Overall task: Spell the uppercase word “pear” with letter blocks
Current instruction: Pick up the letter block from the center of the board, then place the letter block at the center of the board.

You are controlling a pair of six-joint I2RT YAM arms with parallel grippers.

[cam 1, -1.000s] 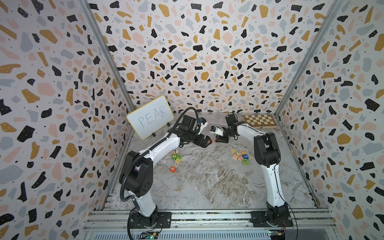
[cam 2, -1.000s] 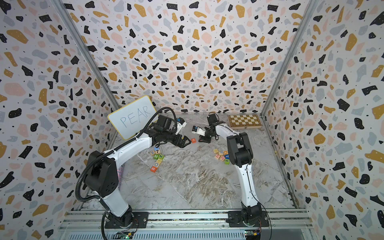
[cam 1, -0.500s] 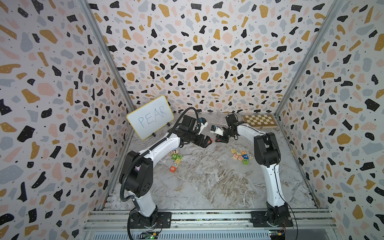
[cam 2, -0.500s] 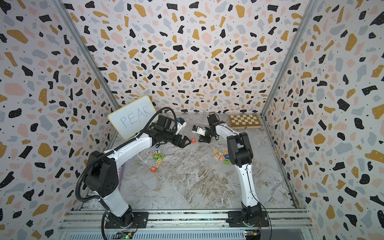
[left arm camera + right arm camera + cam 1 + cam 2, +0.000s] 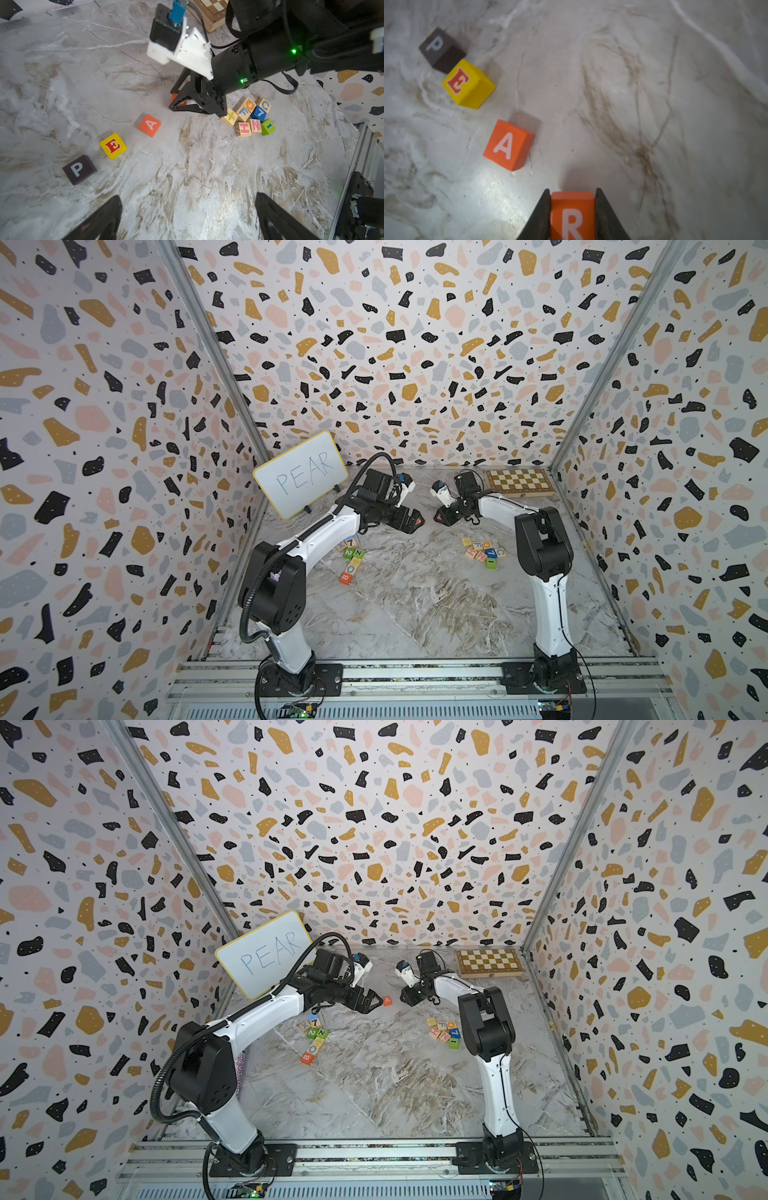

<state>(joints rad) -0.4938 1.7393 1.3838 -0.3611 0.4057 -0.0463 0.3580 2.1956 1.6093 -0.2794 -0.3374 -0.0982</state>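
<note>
clamped in the right gripper (image 5: 572, 190) by two opposite faces: the orange-red r block (image 5: 572, 216), just past the a block (image 5: 506, 145), a gap between their edges. beyond, in a slanting row, yellow e block (image 5: 467, 84) and dark p block (image 5: 439, 47), slightly apart. bare marble tabletop (image 5: 654, 104) alongside. left gripper (image 5: 188, 196) spread wide, empty.

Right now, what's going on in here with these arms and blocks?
The robot is spelling PEAR, the word on the whiteboard. The P block, E block and A block already lie in a loose row on the table. The right gripper is shut on the R block, just past the A. The left gripper is open and holds nothing.
</note>
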